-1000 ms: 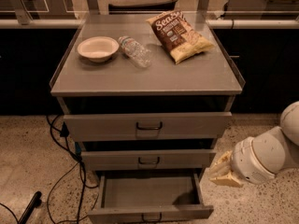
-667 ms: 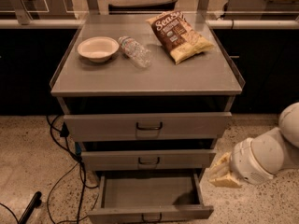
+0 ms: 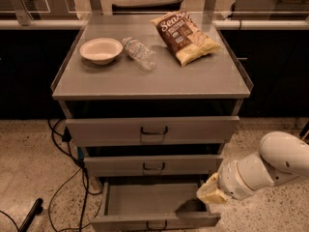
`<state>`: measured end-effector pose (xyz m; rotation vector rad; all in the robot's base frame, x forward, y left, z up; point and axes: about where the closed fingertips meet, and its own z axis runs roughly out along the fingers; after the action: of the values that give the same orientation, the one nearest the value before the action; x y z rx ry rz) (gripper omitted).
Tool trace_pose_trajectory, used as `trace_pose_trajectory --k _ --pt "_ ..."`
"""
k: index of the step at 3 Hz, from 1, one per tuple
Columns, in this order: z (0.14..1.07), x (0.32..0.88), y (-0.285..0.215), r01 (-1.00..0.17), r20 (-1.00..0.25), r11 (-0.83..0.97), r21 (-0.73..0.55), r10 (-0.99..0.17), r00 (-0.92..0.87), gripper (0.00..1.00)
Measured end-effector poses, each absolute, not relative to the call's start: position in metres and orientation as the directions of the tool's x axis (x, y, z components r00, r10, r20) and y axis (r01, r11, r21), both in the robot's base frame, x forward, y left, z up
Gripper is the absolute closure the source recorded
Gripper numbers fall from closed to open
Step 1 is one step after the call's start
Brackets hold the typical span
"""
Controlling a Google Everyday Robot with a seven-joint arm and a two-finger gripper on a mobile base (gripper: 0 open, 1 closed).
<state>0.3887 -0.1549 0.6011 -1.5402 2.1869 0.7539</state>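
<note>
While the grey metal bottom drawer [image 3: 145,200] stands open, the tan gripper [image 3: 211,194] is held over its right near corner; whether it is parted or closed cannot be told.

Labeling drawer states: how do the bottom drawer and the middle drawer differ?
The bottom drawer stands pulled out, its inside showing; the middle drawer is pushed in, only its front visible. The gripper hangs over the bottom drawer's right edge, lower than the middle drawer. Both have grey fronts with a dark centre handle.
</note>
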Motion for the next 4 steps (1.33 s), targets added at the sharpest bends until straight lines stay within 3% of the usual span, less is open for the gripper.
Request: trace_pose_trajectory --k 2,4 --pt "0.55 0.401 -0.179 -0.979 -0.793 0.112 0.17 -0.574 -0.204 1.0" --pt "0.533 0.396 -0.176 -0.983 -0.793 0.127 0.134 -0.581 -0.183 1.0"
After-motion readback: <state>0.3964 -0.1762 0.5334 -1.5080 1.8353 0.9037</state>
